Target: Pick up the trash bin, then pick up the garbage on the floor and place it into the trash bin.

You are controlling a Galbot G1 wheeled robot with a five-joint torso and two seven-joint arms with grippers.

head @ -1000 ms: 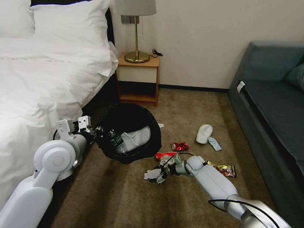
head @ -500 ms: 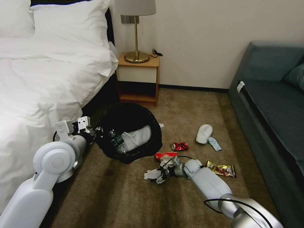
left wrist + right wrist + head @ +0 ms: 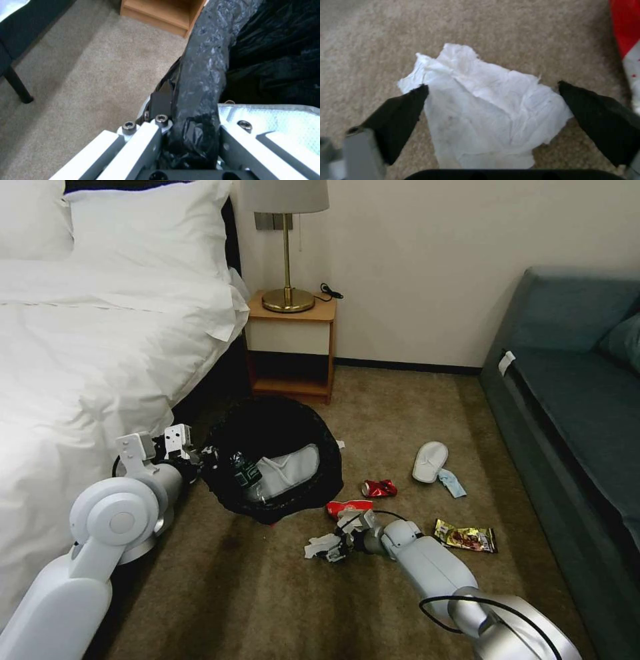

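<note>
Lower centre of the head view: my right gripper (image 3: 331, 551) straddles a crumpled tissue (image 3: 486, 120), fingers spread. I should press down before closing. Left gripper (image 3: 195, 140) pinches the trash bin (image 3: 273, 460) rim, centre-left.

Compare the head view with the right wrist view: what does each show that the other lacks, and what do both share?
Head view alone: the left hand shut on the trash bin rim, the crushed can, a slipper. Right wrist view alone: the two open fingertips straddling the tissue. Both: the right hand, the white tissue, the carpet.
</note>
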